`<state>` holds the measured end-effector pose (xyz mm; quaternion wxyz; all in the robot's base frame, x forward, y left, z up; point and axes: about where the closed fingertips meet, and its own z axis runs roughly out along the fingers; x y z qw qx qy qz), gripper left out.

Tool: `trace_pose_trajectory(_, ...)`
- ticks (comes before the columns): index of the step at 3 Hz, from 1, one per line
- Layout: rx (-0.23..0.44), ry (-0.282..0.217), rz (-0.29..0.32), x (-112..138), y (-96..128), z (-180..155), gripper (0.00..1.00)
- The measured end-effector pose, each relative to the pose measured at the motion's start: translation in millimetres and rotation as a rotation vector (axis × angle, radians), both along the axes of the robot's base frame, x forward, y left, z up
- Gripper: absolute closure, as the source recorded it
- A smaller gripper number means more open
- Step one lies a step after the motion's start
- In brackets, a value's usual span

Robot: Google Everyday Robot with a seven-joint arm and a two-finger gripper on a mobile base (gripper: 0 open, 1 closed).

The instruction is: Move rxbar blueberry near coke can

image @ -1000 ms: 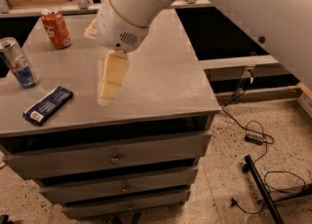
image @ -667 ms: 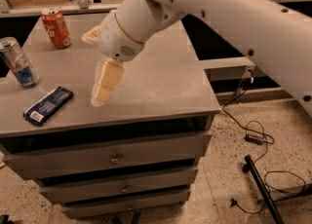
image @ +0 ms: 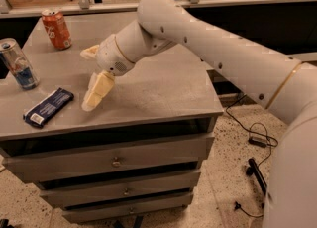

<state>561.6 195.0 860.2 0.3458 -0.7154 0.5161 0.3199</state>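
Note:
The rxbar blueberry [image: 48,106], a flat dark navy wrapper with a white patch at its near end, lies near the front left edge of the grey cabinet top [image: 163,81]. The coke can [image: 56,28], orange-red with a silver top, stands upright at the back left. My gripper [image: 85,79] hangs over the cabinet top just right of the bar, apart from it. It is open and empty. One cream finger [image: 96,90] points down towards the front and the other [image: 89,51] sits further back.
A taller silver-and-blue can [image: 18,64] stands at the left edge, between the coke can and the bar. My white arm [image: 223,53] reaches in from the right. Drawers [image: 116,161] are below, and black cables [image: 255,140] lie on the floor to the right.
My gripper has moved left and a little towards the front, closer to the bar. The bar and both cans have not moved.

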Motion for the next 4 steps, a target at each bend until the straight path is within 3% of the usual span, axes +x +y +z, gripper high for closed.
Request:
trace_pose_trajectory(1, 0.044, 0.065, 0.062, 7.4, 31.0, -11.6, 0.00)
trace_pose_trajectory(2, 0.064, 0.089, 0.111, 9.3, 53.2, -12.9, 0.00)
trace_pose_trajectory(3, 0.025, 0.124, 0.166, -4.4, 69.5, -16.5, 0.00)
trace_pose_trajectory(4, -0.010, 0.149, 0.180, -16.8, 73.2, -23.9, 0.00)
